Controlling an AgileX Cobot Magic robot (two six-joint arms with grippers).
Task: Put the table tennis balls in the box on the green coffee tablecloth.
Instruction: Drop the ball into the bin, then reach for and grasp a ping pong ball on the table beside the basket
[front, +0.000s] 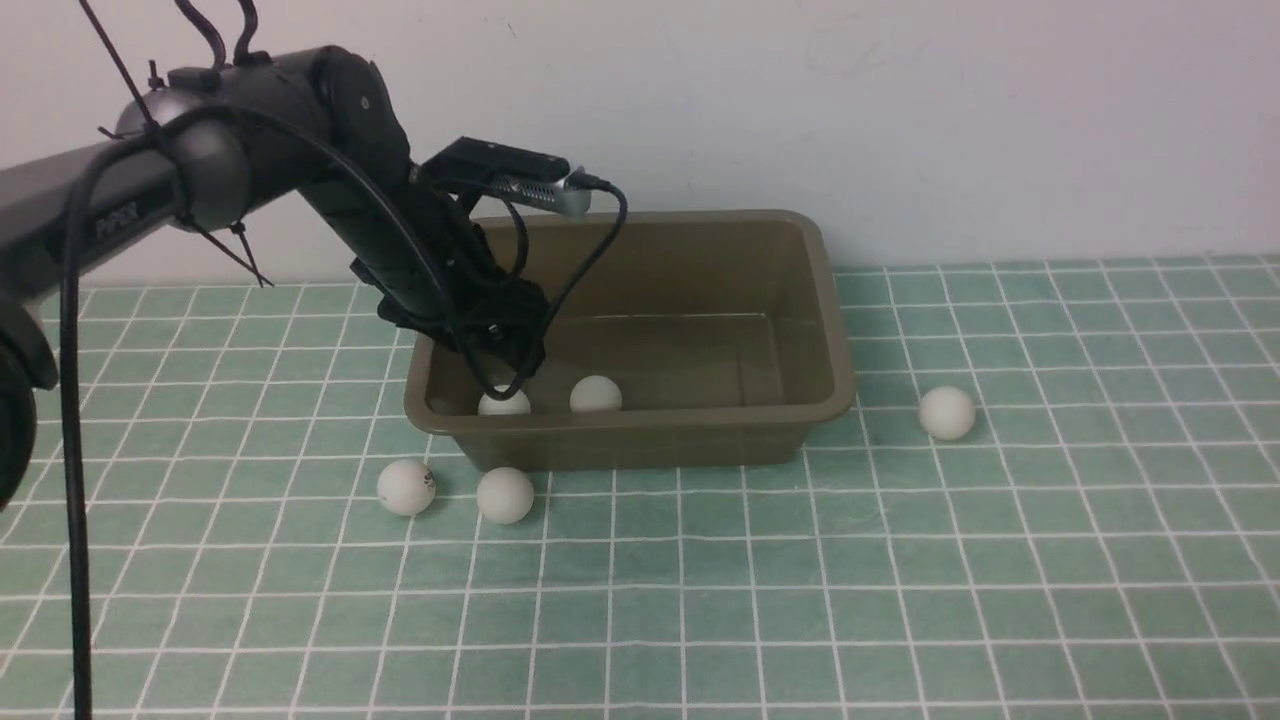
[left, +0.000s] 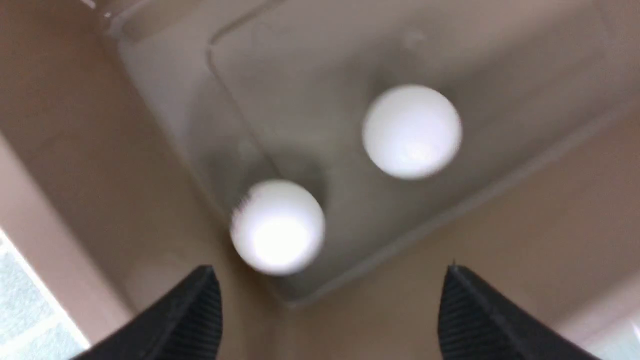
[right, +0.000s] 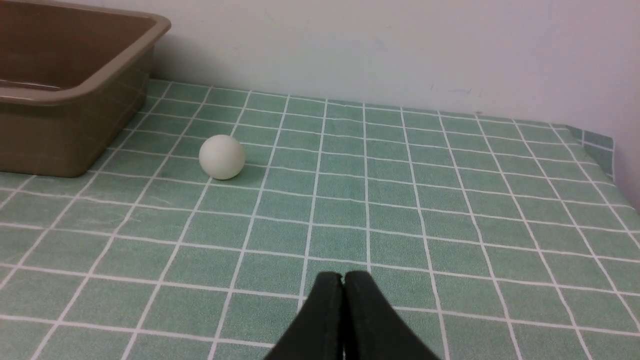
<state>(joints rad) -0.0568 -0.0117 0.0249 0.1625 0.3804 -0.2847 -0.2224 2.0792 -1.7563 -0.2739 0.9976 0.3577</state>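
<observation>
At the left end of the olive-brown plastic box (front: 650, 440), two small white table tennis balls (front: 596, 394) lie below the left gripper (left: 330, 270), its jaws wide apart and empty. Three others rest on the teal-green gridded tablecloth (front: 900, 600); the right gripper (right: 343, 300) is closed, empty.

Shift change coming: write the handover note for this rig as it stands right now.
Left claw: open, empty, down inside the box at its left end.
Right claw: shut, empty, over the green tablecloth, out of the front view.
Done: two of five in the box, the near-left ball and the ball beside it.
Left: three on the cloth. The marked ball and the plain ball lie by the box's front left corner; the lone ball lies to its right.
</observation>
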